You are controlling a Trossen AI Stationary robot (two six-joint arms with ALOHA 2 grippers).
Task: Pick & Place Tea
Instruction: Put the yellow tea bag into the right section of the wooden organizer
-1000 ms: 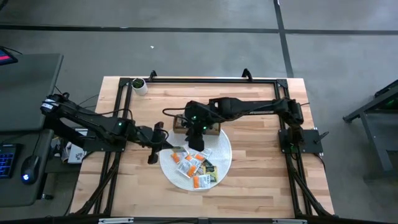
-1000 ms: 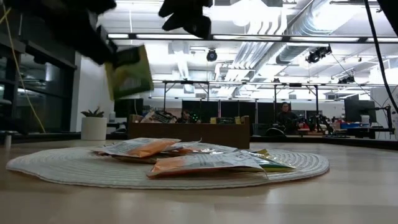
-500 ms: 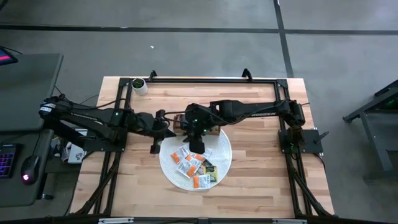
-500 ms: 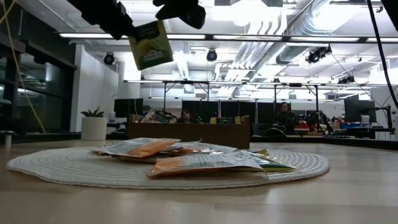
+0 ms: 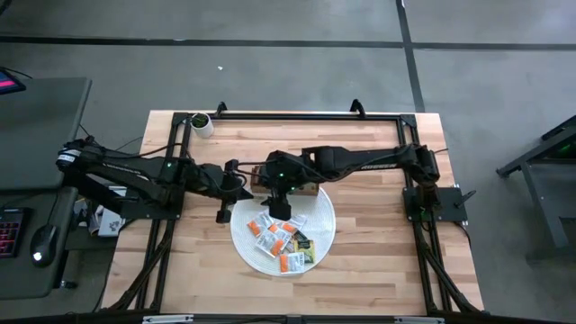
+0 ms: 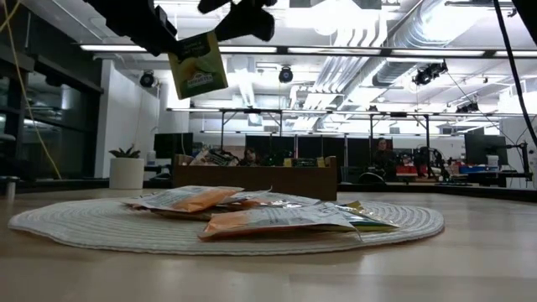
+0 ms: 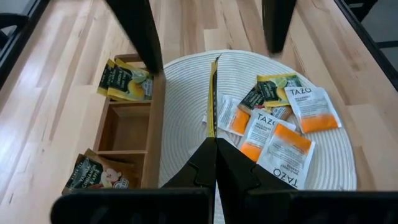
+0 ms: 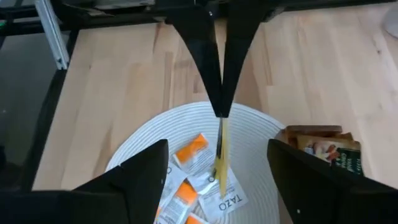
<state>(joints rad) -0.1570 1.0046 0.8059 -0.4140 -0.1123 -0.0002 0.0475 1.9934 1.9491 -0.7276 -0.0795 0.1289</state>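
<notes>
Tea packets lie nearest the low camera: a flat heap on the mat [image 6: 101, 225], orange ones on top, too overlapped at table height to count. From above, the heap [image 5: 283, 241] can be counted better: about seven packets on the mat, mostly orange and white, one dark green at the edge. The left wrist view shows roughly the same seven, several printed TAZO.

One more packet [image 6: 198, 65] hangs in the air above the mat, yellow and green, pinched at its top edge by the left gripper [image 7: 212, 140], whose fingers are pressed together on it. That wrist view sees the packet only edge-on, a thin yellow line; the low view shows its printed face, tilted. The right wrist view sees it edge-on too, dangling from the left gripper's tip.

Right gripper [image 8: 217, 165] sits just beside it, over the mat's far edge near the tray; its two fingers are spread wide, the hanging packet between them, nothing gripped. In the low view it is only a dark shape at the top.

Beyond the mat stands the tray [image 7: 155, 112]. The left wrist view shows yellow-green packets in one end compartment, dark green ones in the other, the middle one bare wood. The low view shows only its side wall.

Farther off, a white pot [image 5: 202, 124] sits at the table's far left corner.
</notes>
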